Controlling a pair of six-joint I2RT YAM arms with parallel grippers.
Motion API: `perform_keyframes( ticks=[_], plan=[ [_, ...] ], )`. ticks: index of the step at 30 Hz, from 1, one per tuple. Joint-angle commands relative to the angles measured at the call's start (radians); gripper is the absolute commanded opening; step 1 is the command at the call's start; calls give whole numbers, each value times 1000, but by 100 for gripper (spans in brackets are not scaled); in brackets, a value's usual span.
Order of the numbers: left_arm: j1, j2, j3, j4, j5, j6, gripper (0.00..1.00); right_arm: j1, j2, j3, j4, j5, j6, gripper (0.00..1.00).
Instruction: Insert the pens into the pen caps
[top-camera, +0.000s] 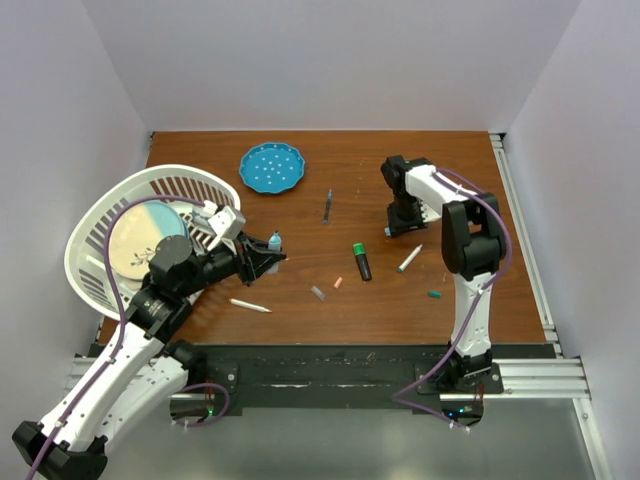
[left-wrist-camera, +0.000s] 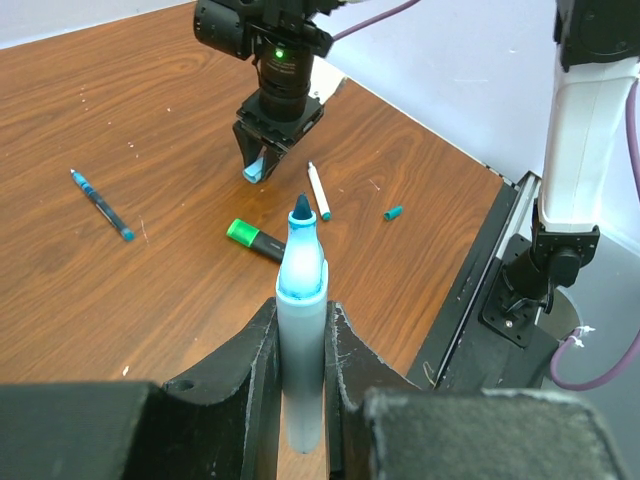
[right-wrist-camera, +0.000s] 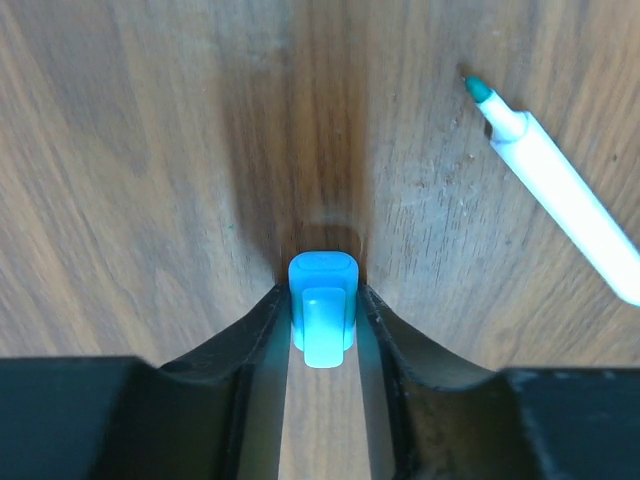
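Pale-blue marker pen, its dark teal tip bare and pointing up in the left wrist view, sits clenched between the black fingers of the left gripper over the left half of the brown wooden table. Across the table, the right gripper points straight down at the wood with a stubby light-blue plastic cap between its two fingers, which are closing on both sides of it (whether it touches the wood or is just clear of it cannot be told). Pen and cap are well apart.

Just beside the right gripper lies an uncapped white-barrelled pen with a teal tip. Toward the middle of the table lie a black marker with a green cap, a small pink cap and a small grey cap, the last two near each other. A teal cap lies alone toward the near right. A slim dark pen lies farther back, and another white pen lies near the front, beside the left arm.

At the back sits a round blue dotted plate. A white slotted plastic basket stands tilted at the left edge with a pale yellow-and-blue plate inside it.
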Motion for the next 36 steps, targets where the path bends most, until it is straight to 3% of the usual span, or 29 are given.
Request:
perform_keyframes(
  ticks=[1, 4, 8, 14, 16, 21, 30, 36],
  plan=[
    [1, -17, 2, 51, -12, 19, 0, 1, -48, -115, -3, 99, -102, 23],
    [1, -23, -1, 51, -18, 12, 0, -1, -71, -160, 15, 154, -180, 17],
    [1, -13, -3, 57, -1, -3, 0, -1, -95, -200, 87, 191, -399, 1],
    [-2, 41, -10, 82, 69, -78, 0, 1, -324, -464, 449, 165, -770, 0],
    [0, 46, -30, 96, 77, -122, 0, 1, -417, -518, 571, 100, -853, 0],
    [-8, 99, -67, 179, 75, -193, 0, 21, -586, -643, 693, -85, -1074, 0],
    [-156, 262, -113, 338, -38, -253, 0, 237, -920, -698, 761, -207, -1125, 0],
    [-210, 371, -109, 436, -27, -287, 0, 427, -971, -660, 853, -173, -1041, 0]
  ],
)
